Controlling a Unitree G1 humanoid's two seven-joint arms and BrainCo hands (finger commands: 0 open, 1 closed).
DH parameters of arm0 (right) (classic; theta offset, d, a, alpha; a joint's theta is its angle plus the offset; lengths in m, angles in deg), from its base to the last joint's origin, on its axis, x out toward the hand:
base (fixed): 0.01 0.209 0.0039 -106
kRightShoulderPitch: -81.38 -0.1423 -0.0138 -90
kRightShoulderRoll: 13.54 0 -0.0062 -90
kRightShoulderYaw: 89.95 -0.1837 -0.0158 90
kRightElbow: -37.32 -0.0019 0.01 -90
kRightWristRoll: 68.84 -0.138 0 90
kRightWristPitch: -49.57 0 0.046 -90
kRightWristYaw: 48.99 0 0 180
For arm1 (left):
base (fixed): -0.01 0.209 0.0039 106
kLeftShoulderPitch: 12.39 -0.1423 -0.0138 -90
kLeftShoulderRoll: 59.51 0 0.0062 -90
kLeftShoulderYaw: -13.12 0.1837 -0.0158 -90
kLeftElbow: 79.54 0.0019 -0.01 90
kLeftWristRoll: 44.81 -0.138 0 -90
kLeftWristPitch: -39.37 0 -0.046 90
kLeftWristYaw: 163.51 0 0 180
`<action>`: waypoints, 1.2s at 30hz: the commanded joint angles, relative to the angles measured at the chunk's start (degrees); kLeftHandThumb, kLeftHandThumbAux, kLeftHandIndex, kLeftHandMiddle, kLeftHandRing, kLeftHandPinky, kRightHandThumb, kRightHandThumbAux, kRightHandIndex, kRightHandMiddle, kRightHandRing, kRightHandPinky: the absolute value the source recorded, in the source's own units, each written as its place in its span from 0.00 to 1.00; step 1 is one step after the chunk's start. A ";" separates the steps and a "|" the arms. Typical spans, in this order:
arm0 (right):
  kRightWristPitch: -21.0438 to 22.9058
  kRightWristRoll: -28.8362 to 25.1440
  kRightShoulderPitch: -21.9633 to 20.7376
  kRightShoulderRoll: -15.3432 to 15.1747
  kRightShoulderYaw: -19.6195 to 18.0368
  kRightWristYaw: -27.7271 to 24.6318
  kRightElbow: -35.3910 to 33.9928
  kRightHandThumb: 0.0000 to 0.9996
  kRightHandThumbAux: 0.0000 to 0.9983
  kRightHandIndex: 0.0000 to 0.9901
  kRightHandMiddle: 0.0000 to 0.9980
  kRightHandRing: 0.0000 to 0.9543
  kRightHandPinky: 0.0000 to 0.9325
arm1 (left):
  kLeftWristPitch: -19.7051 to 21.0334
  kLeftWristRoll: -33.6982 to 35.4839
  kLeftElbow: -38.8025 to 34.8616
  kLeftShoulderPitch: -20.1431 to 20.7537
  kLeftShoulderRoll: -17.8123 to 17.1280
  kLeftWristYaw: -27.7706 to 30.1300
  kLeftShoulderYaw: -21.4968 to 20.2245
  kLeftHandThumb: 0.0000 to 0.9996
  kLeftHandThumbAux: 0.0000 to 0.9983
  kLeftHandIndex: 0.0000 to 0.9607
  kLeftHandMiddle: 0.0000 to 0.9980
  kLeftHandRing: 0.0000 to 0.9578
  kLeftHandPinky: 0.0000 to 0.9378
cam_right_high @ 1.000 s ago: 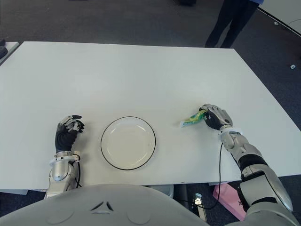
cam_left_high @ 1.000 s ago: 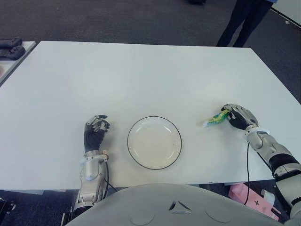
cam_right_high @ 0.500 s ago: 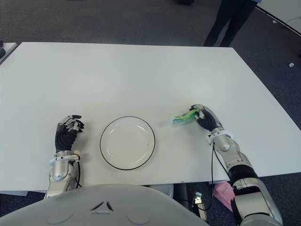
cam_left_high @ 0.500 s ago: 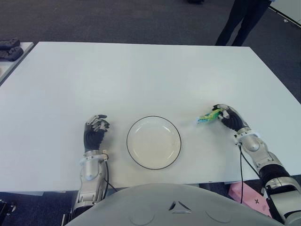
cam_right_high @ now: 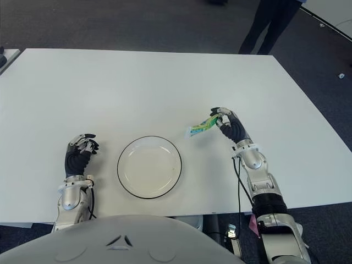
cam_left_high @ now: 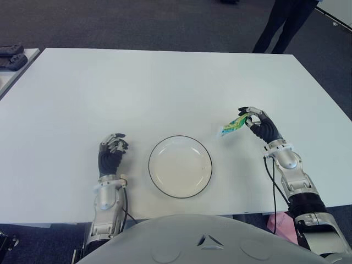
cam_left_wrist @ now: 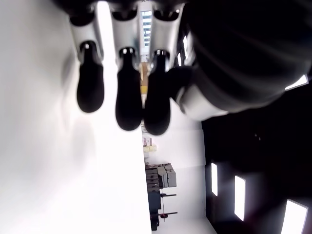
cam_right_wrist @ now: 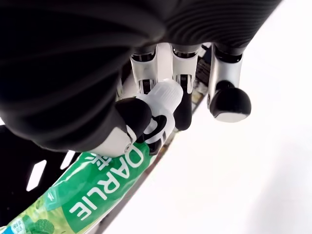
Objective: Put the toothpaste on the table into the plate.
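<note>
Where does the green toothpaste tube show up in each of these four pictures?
Left eye view: toothpaste tube, right of the plate, held by the right robot hand.
Right eye view: same tube, up and right of the plate.
Left wrist view: not in it.
Right wrist view: close up, pinched in the fingers.
Shared landmark: the plate, in both eye views.

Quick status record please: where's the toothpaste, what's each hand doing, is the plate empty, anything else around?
toothpaste: held off the table, to the right of the plate, not yet over it
right hand: shut on the toothpaste near its cap end
left hand: idle, left of the plate, fingers curled, holding nothing
plate: empty, front centre of the table
person: legs visible beyond the far right edge
</note>
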 commanded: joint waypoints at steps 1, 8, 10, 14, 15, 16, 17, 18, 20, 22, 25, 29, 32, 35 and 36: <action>1.63 -0.84 0.32 3.04 -0.42 -1.07 -4.12 0.85 0.68 0.41 0.54 0.91 0.93 | 1.24 -0.49 1.15 0.42 0.30 0.16 0.30 0.71 0.72 0.45 0.63 0.65 0.66; 0.84 0.20 0.19 5.20 -0.17 -2.82 -6.38 0.85 0.68 0.41 0.54 0.92 0.93 | 1.11 -0.90 1.43 0.74 0.32 -0.01 0.51 0.70 0.72 0.45 0.63 0.65 0.66; 0.26 1.09 0.56 6.30 0.92 -3.06 -7.98 0.85 0.68 0.41 0.54 0.92 0.93 | 1.08 -0.84 1.54 0.78 0.25 0.17 0.54 0.70 0.72 0.45 0.63 0.65 0.65; -0.31 2.63 1.32 7.79 2.79 -3.47 -10.69 0.85 0.68 0.41 0.54 0.92 0.93 | 1.16 -0.63 1.71 0.90 0.25 0.52 0.57 0.70 0.72 0.45 0.63 0.65 0.65; -0.25 2.74 1.37 7.88 2.78 -3.56 -10.85 0.85 0.68 0.41 0.54 0.92 0.93 | 1.17 -0.64 1.73 0.93 0.27 0.52 0.59 0.70 0.72 0.45 0.63 0.65 0.64; -0.31 3.38 1.76 8.14 3.78 -4.04 -12.15 0.85 0.68 0.41 0.54 0.92 0.93 | 1.28 -0.37 1.82 0.97 0.24 0.76 0.57 0.70 0.72 0.45 0.63 0.65 0.64; -0.30 4.22 2.28 8.45 5.01 -4.55 -13.72 0.85 0.68 0.41 0.54 0.92 0.93 | 1.44 -0.12 1.87 0.99 0.24 0.92 0.52 0.70 0.72 0.45 0.63 0.65 0.64; -0.26 4.82 2.65 8.66 5.85 -4.94 -14.85 0.85 0.68 0.41 0.54 0.92 0.93 | 1.57 0.04 1.89 1.00 0.24 1.01 0.50 0.70 0.72 0.45 0.62 0.64 0.64; -0.70 5.89 3.01 8.72 7.26 -5.86 -16.29 0.85 0.68 0.41 0.54 0.92 0.93 | 1.59 0.17 2.04 1.02 0.27 0.97 0.43 0.70 0.72 0.45 0.62 0.64 0.64; -1.27 6.59 3.14 8.70 8.00 -6.41 -17.04 0.85 0.68 0.41 0.54 0.92 0.93 | 1.49 0.18 2.13 1.03 0.29 0.86 0.41 0.70 0.72 0.45 0.62 0.64 0.64; -3.03 7.22 2.83 8.17 9.13 -7.92 -17.01 0.85 0.68 0.41 0.55 0.92 0.94 | 1.11 -0.12 2.10 0.92 0.41 0.46 0.51 0.70 0.72 0.45 0.62 0.64 0.64; -4.73 8.00 2.31 7.49 10.23 -9.72 -16.11 0.85 0.68 0.41 0.55 0.92 0.94 | 0.64 -0.51 2.10 0.80 0.63 0.05 0.60 0.70 0.72 0.45 0.62 0.64 0.66; -6.65 9.44 1.69 7.50 11.59 -10.39 -13.81 0.85 0.68 0.41 0.55 0.92 0.94 | 0.54 -0.71 2.14 0.80 0.77 -0.10 0.62 0.71 0.72 0.45 0.62 0.64 0.67; -9.63 11.29 0.80 8.15 13.08 -9.87 -10.18 0.85 0.68 0.41 0.55 0.92 0.94 | 0.46 -0.85 2.16 0.80 0.97 -0.19 0.67 0.71 0.72 0.45 0.62 0.65 0.66; -10.56 11.79 0.51 8.38 13.52 -9.66 -9.25 0.85 0.68 0.41 0.55 0.93 0.94 | 0.44 -0.90 2.15 0.79 1.04 -0.22 0.68 0.71 0.72 0.45 0.62 0.65 0.66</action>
